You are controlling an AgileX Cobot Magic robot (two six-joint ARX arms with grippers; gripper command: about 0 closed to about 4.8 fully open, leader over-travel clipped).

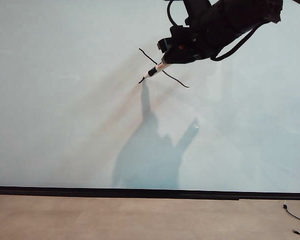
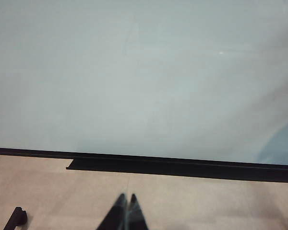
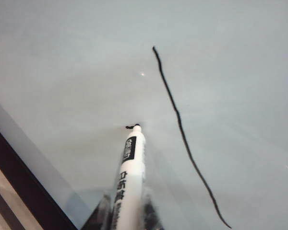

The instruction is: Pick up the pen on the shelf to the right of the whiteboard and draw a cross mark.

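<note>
- Exterior view, far left: your left gripper does not appear here; in the left wrist view the left gripper (image 2: 126, 201) sits low over the tan surface with its jaws pressed together on nothing, parked well clear of the drawing.
- Middle: the whiteboard (image 1: 65, 100) is bare on this side, so the mark sits alone in the upper centre.
- Just right of centre: the pen (image 1: 156, 69) slants down-left, its black tip touching the board at the lower left end of the second stroke, which is what lets ink go down.
- The cross mark (image 1: 163, 71) looks incomplete to me: one long diagonal, not yet crossed, and a short tick at the pen's tip.
- Upper right: your right gripper (image 3: 127, 213) is clamped on the pen's barrel, steadying the tip.
</note>
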